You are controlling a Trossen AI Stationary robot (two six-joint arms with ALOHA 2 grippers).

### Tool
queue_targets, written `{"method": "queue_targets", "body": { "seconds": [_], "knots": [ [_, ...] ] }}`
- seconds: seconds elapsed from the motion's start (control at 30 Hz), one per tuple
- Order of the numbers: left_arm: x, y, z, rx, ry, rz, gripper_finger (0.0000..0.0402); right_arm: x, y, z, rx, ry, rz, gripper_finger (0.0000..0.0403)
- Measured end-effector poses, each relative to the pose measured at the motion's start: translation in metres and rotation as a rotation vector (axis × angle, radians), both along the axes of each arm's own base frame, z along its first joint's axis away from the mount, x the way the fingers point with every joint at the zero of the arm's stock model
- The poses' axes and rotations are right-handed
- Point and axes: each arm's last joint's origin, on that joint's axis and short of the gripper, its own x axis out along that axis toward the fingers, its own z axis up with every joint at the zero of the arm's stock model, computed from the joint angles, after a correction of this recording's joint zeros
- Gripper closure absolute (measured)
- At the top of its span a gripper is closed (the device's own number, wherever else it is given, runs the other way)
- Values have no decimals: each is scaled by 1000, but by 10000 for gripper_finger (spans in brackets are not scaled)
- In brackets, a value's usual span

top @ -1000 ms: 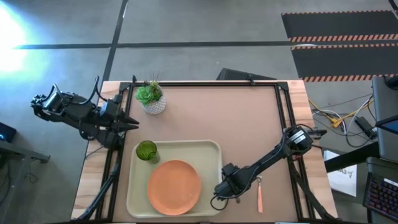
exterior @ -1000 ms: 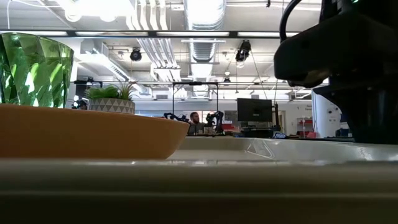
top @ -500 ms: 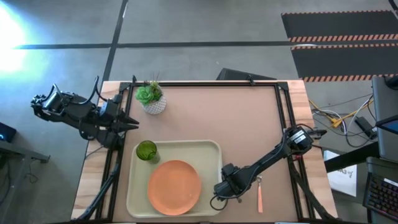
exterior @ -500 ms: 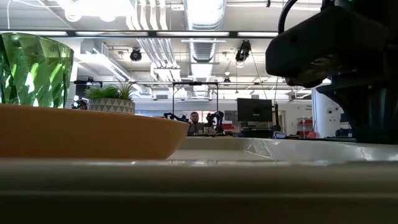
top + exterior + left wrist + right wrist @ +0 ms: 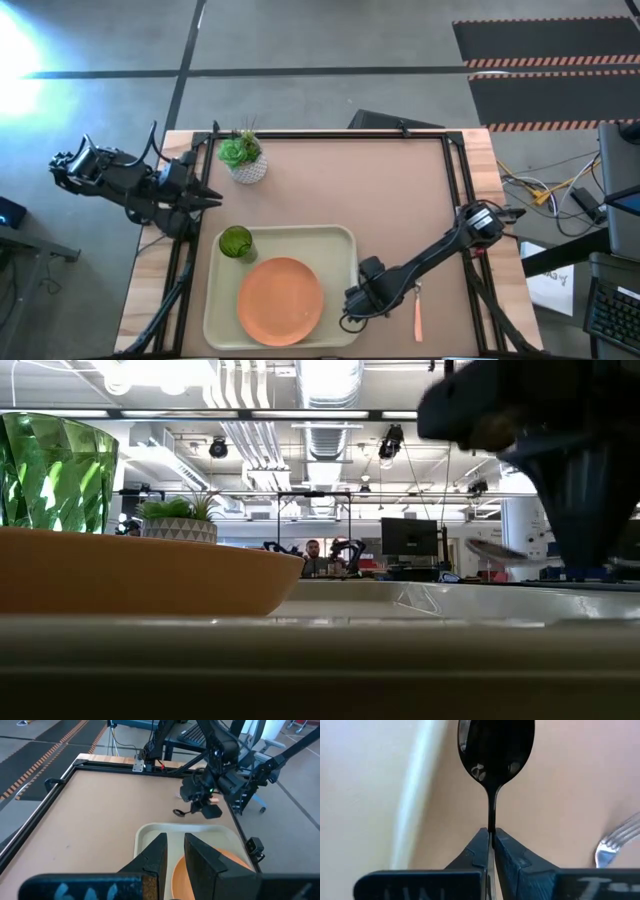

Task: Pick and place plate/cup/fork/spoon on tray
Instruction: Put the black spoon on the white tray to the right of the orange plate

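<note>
The cream tray [image 5: 335, 240] lies at the table's near side. On it rest the salmon plate [image 5: 280, 300] and the green cup [image 5: 236, 242], which stands upright at its far left corner. My right gripper [image 5: 491, 837] hovers just off the tray's right rim [image 5: 415, 795], shut on the dark spoon [image 5: 496, 745]. In the low view the spoon [image 5: 490, 550] shows above the tray's rim. The pink-handled fork [image 5: 418, 312] lies flat on the table right of that gripper. My left gripper [image 5: 175, 851] waits high over the table's left edge, open by a narrow gap and holding nothing. My right gripper pinches the spoon's thin handle [image 5: 492, 822] between its two fingertips, a short way behind the bowl; the rest of the handle is hidden between the fingers. The fingers point down across the handle, and the bowl sticks out sideways from them. The spoon is lifted clear of the table.
A white pot with a green plant [image 5: 243, 158] stands at the far left of the table. Black frame rails [image 5: 330, 134] run along the table's edges. The brown mat [image 5: 380, 200] beyond the tray is bare.
My right gripper has risen a little beside the tray's right rim and tipped. The spoon, which did not show in the low view before, now shows there lifted above the rim.
</note>
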Motion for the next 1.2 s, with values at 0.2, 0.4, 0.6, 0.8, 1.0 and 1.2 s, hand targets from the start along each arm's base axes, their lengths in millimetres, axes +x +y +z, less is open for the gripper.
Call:
{"method": "queue_targets", "body": {
  "seconds": [0.2,0.4,0.6,0.8,1.0,1.2],
  "knots": [
    [-2,1,0,-2,-6,0,354,16,5,30,-73,-200,-68,394],
    [-3,1,1,-3,-9,1,354,29,7,49,-149,-410,-177,394],
    [-3,1,1,-3,-8,1,354,35,6,47,-205,-537,-242,394],
    [-4,2,1,-5,-14,1,354,42,7,34,-146,-609,-284,394],
    [-7,2,2,-8,-22,1,354,50,13,12,-105,-590,-299,394],
    [-8,3,2,-9,-27,1,354,56,19,-4,-31,-539,-331,394]
  ]
}}
